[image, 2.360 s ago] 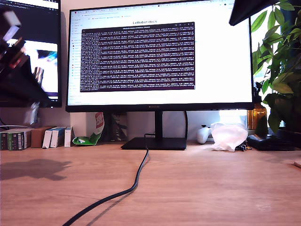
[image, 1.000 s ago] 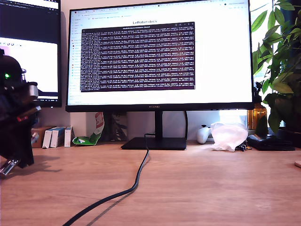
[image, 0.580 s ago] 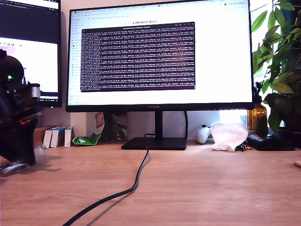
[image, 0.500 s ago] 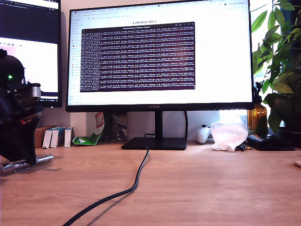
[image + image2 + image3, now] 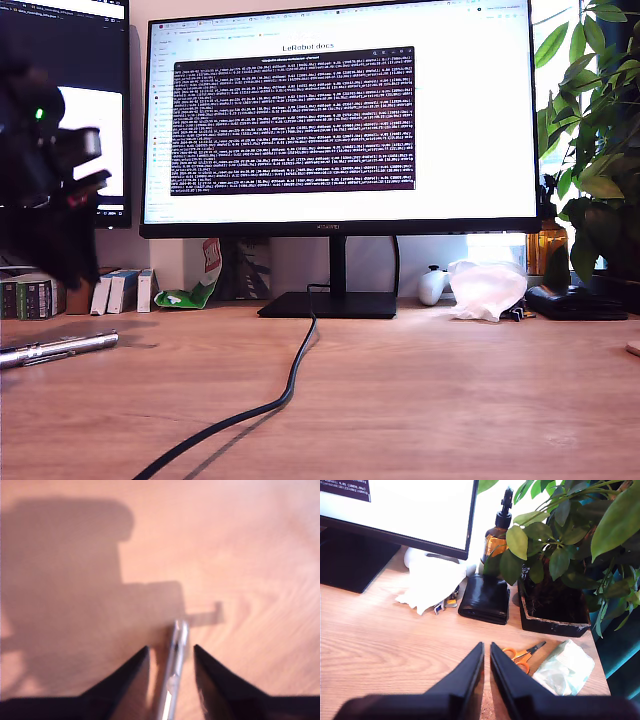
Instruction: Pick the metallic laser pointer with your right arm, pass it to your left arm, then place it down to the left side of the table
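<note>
Bright monitor (image 5: 340, 115) glare; first wrist view soft, pink-tinted, heavy shadow; arm (image 5: 45, 190) motion-blurred.

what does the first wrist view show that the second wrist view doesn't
Only the first wrist view shows the metallic laser pointer lying on the table between the parted fingers of my first gripper, plus the arm's shadow.

Only the second wrist view shows my second gripper with its fingers nearly together and nothing between them, orange-handled scissors, a potted plant, a brown pump bottle, a black pouch and a monitor.

Both show the wood-grain table.
</note>
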